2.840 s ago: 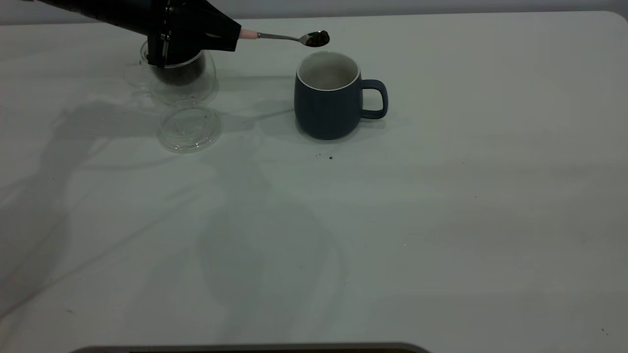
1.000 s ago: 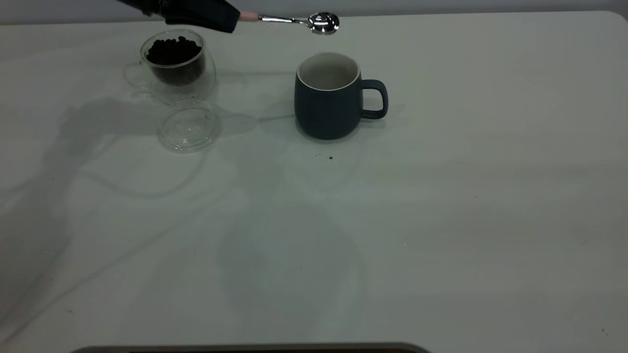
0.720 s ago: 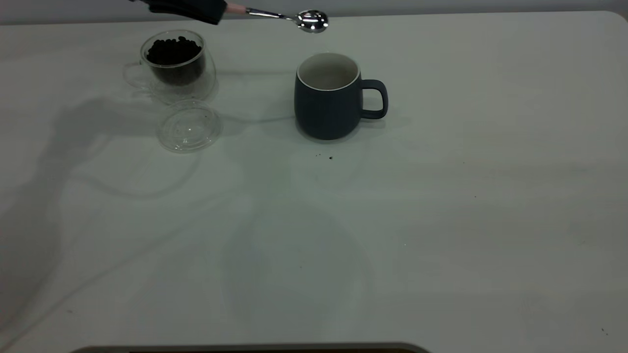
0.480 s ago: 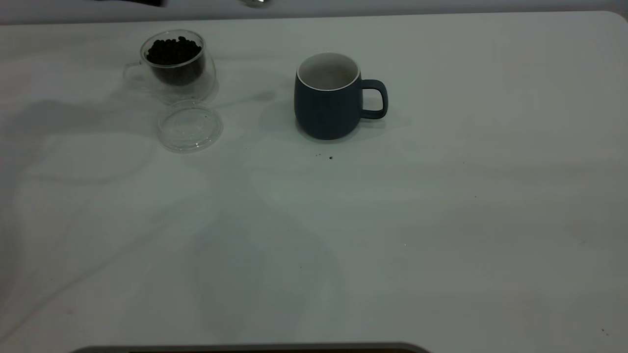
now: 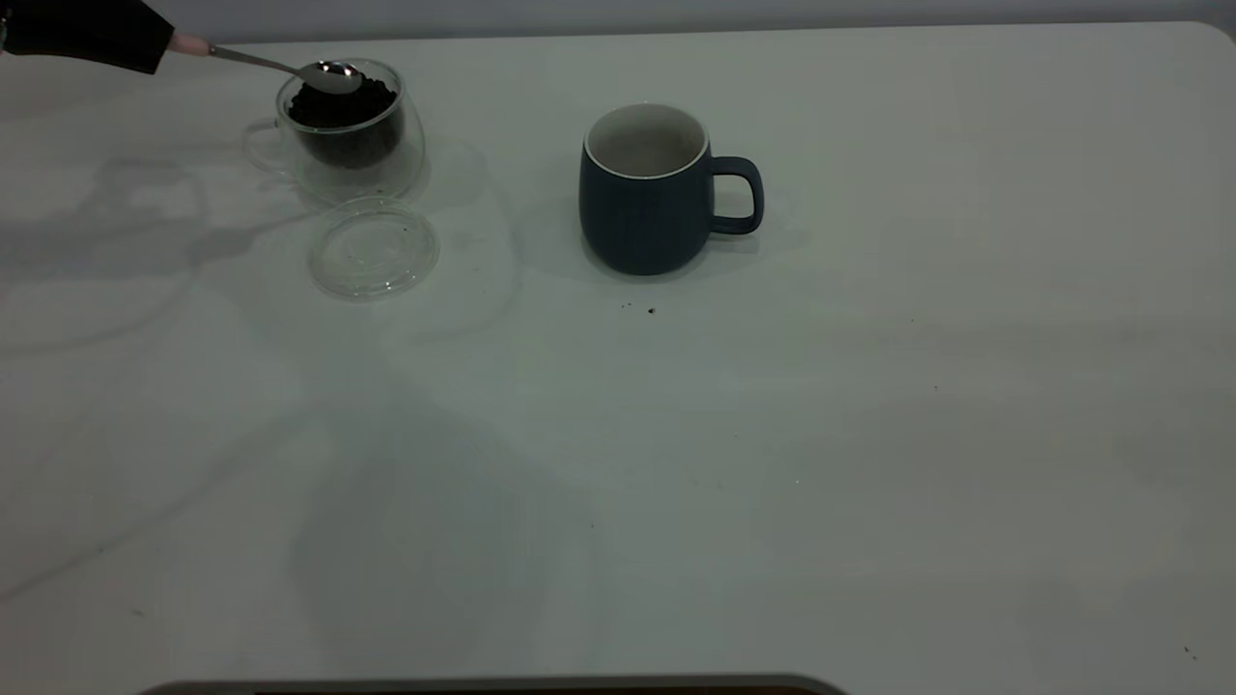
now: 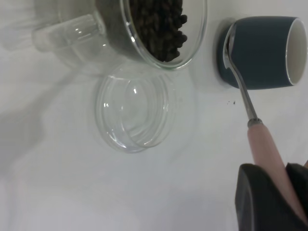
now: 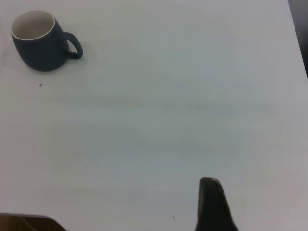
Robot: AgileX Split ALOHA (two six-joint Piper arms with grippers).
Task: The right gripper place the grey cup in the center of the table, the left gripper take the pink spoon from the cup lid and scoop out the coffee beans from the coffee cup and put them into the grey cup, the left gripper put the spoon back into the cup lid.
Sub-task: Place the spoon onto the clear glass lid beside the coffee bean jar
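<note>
My left gripper (image 5: pixel 145 43) is at the far left rear, shut on the pink spoon's handle (image 6: pixel 264 149). The spoon's shiny bowl (image 5: pixel 330 77) looks bare and lines up with the mouth of the coffee cup (image 5: pixel 338 130) in the exterior view. In the left wrist view the bowl (image 6: pixel 228 48) hangs beside that cup, clear of the coffee beans (image 6: pixel 159 29). The cup lid (image 5: pixel 373 249) lies flat in front of the coffee cup with nothing on it. The grey cup (image 5: pixel 645 188) stands upright mid-table, handle to the right. My right gripper (image 7: pixel 214 204) hovers far from it.
A few dark crumbs (image 5: pixel 649 311) lie just in front of the grey cup. The white table (image 5: pixel 869 434) stretches bare to the front and right. A dark edge (image 5: pixel 483 687) runs along the table's near side.
The spoon held beans over the grey cup, then showed bare. My left gripper lifted it out of view, then swung left and came down near the coffee cup.
</note>
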